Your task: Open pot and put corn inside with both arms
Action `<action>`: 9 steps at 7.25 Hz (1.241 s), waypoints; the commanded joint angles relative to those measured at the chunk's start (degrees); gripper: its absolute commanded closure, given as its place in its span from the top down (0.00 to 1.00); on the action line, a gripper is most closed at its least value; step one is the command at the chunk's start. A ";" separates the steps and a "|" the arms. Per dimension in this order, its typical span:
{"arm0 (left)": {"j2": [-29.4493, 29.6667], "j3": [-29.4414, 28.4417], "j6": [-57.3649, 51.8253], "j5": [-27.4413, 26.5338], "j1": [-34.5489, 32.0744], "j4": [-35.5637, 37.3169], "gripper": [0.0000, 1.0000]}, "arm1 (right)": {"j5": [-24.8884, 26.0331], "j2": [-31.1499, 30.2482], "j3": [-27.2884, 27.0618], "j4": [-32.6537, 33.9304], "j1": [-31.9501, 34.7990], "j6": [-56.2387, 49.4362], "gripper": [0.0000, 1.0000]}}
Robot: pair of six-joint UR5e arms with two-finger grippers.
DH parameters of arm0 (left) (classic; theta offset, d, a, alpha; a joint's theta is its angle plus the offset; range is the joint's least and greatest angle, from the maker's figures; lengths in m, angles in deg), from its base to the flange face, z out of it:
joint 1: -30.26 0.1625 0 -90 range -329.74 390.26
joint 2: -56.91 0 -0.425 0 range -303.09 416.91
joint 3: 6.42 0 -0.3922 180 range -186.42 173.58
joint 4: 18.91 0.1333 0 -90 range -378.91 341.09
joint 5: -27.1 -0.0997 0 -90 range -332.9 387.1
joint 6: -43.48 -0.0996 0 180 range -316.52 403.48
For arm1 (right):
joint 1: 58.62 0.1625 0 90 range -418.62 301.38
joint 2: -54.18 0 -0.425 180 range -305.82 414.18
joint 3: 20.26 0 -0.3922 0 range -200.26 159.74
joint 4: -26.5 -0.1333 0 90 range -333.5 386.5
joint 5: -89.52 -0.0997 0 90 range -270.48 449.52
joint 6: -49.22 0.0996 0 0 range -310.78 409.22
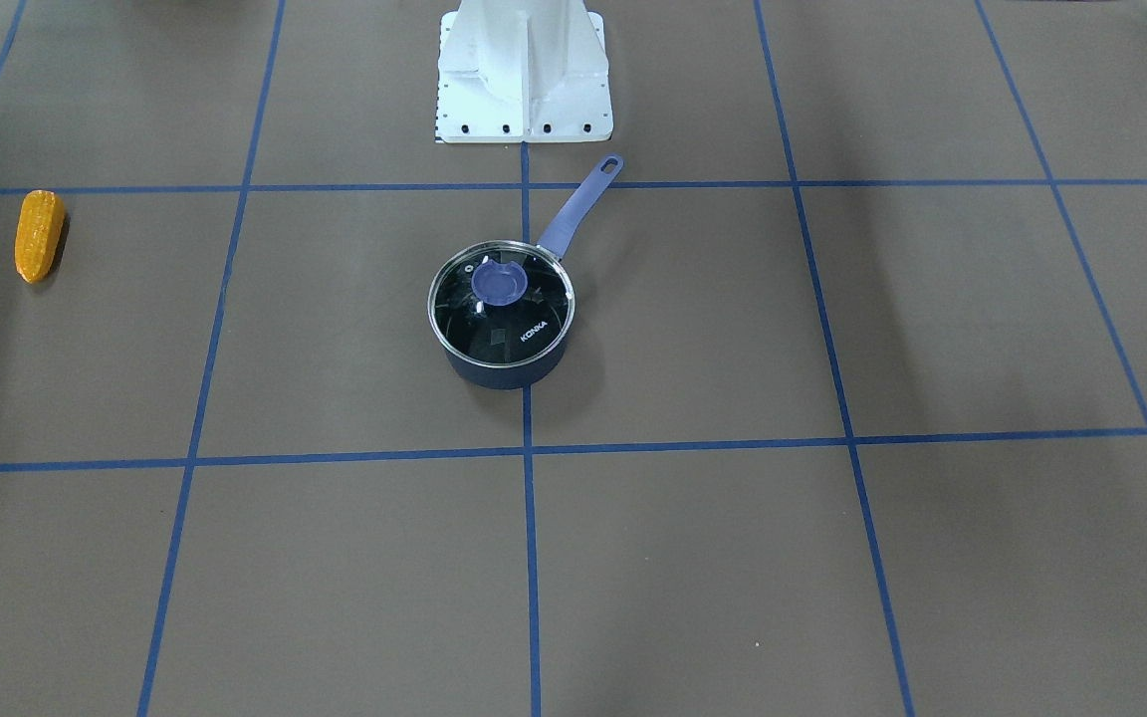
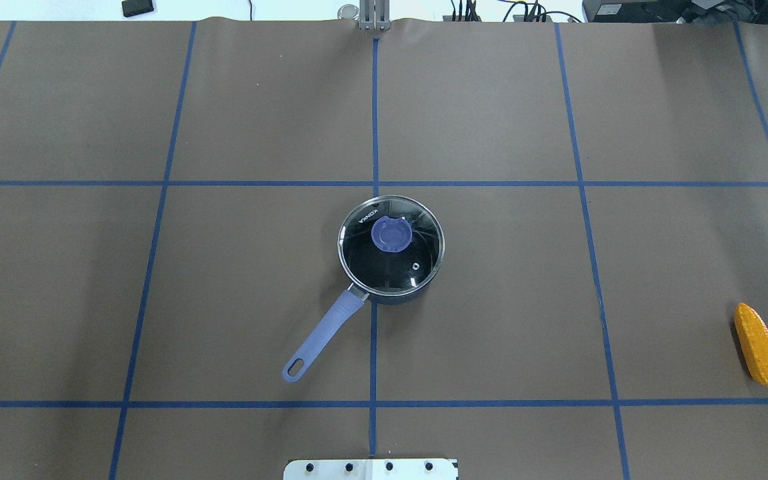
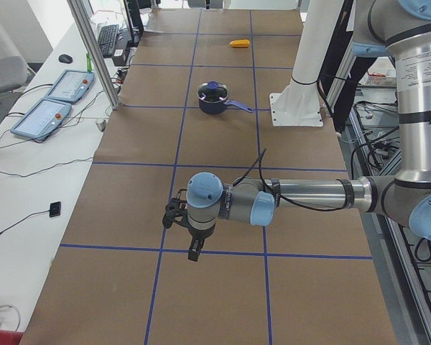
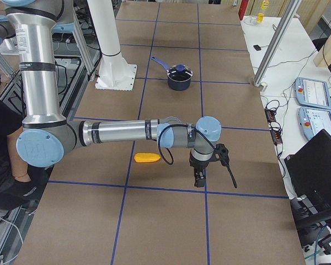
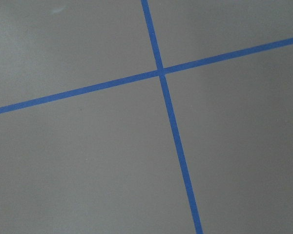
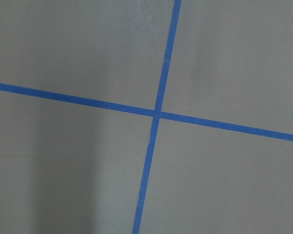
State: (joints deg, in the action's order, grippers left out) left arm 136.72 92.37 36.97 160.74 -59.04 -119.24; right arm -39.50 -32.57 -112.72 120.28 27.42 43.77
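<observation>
The dark blue pot [image 1: 502, 349] stands at the table's middle with its glass lid [image 2: 391, 250] on and a blue knob [image 1: 500, 282] on top. Its long handle [image 2: 321, 337] points toward the robot's base. The orange-yellow corn [image 2: 759, 345] lies far out on the robot's right side, and also shows in the front view [image 1: 39, 235]. My left gripper [image 3: 193, 253] hangs over the table's left end, far from the pot. My right gripper [image 4: 198, 180] hangs over the right end, past the corn [image 4: 147, 158]. I cannot tell whether either is open or shut.
The white pedestal [image 1: 524, 70] stands just behind the pot's handle. Blue tape lines cross the brown table cover; both wrist views show only a tape crossing [image 5: 161, 73]. Teach pendants [image 3: 72, 85] lie on the side bench. A person [image 4: 5, 160] sits by the right arm's base.
</observation>
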 commanded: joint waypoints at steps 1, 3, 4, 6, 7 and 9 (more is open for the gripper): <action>-0.01 0.96 0.09 0.30 0.00 0.30 0.98 | 0.00 0.00 0.00 0.00 0.00 0.00 1.00; -0.01 1.41 0.09 0.83 0.00 0.22 0.98 | 0.00 0.00 0.00 0.00 0.00 0.00 1.00; 0.69 1.84 0.44 0.92 0.00 0.13 0.98 | 0.09 0.09 0.00 0.00 0.00 0.09 1.00; 0.87 5.87 0.53 0.83 0.00 -0.57 0.98 | 0.09 0.78 -0.43 0.00 0.00 0.26 1.00; 4.79 5.54 0.87 0.57 0.00 -4.05 0.98 | -0.17 1.83 -1.57 -0.09 0.00 0.26 1.00; 4.04 5.54 0.52 5.80 -0.09 -7.06 0.98 | 0.18 3.86 -7.28 -0.09 0.00 0.35 1.00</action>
State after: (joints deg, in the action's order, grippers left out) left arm 140.49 97.97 37.44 163.21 -59.09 -124.05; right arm -39.42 -29.84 -117.05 120.21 27.42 44.04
